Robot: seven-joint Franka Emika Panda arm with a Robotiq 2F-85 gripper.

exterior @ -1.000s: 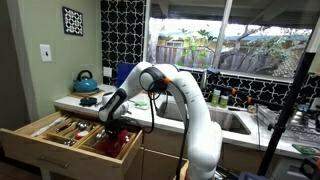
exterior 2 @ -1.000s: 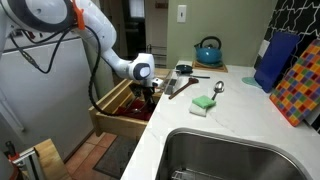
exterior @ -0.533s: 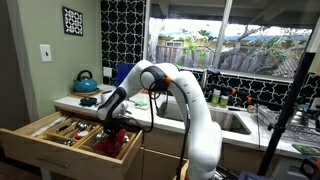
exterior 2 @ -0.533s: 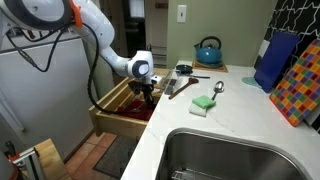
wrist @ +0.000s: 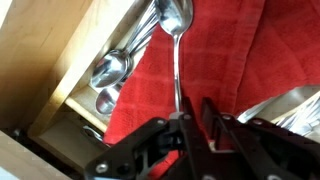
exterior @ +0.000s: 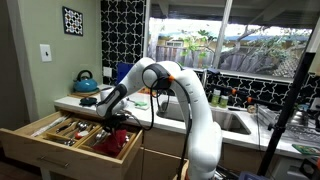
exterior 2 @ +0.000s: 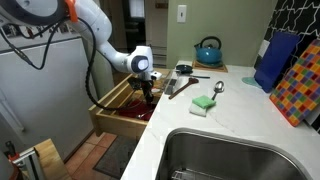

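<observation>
**Gripper above the open drawer, slightly higher than a second ago.**
The spoon lies lengthwise on the red cloth in the drawer, its handle end just left of the nearly closed jaws. They do not pinch it. Nested spoons lie just beside the cloth's edge. In both exterior views the wrist has risen a little from the drawer.

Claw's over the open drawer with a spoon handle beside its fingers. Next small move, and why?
Probably open the claw a little wider, then lower over the handle and close on it. The spoon seems to lie on the red cloth in the drawer, its bowl by the other spoons; the jaws stand just to the right of its handle end, and they do not grip it.
</observation>
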